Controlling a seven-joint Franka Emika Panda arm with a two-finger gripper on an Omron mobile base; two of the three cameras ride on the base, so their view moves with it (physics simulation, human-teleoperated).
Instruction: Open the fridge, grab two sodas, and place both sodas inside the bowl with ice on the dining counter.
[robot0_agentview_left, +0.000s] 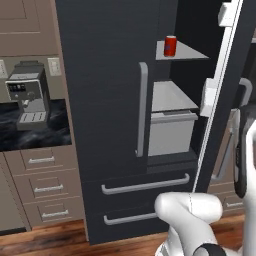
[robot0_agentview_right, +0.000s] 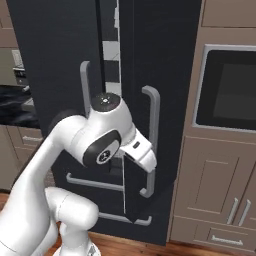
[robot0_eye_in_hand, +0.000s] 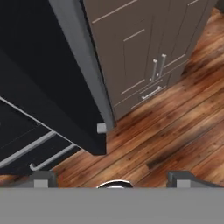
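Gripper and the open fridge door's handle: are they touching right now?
Apart. In the hand view the gripper has its fingers spread wide with only wood floor between them; the handle on the fridge door lies well beyond the tips.

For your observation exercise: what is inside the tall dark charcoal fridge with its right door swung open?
Inside the fridge: a red soda can standing on a pale grey upper shelf, and a grey drawer bin lower down. The closed left door hides everything else.

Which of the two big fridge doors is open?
The right door is open, swung out toward the robot so the shelf with the red soda shows. The left door sits flat and closed.
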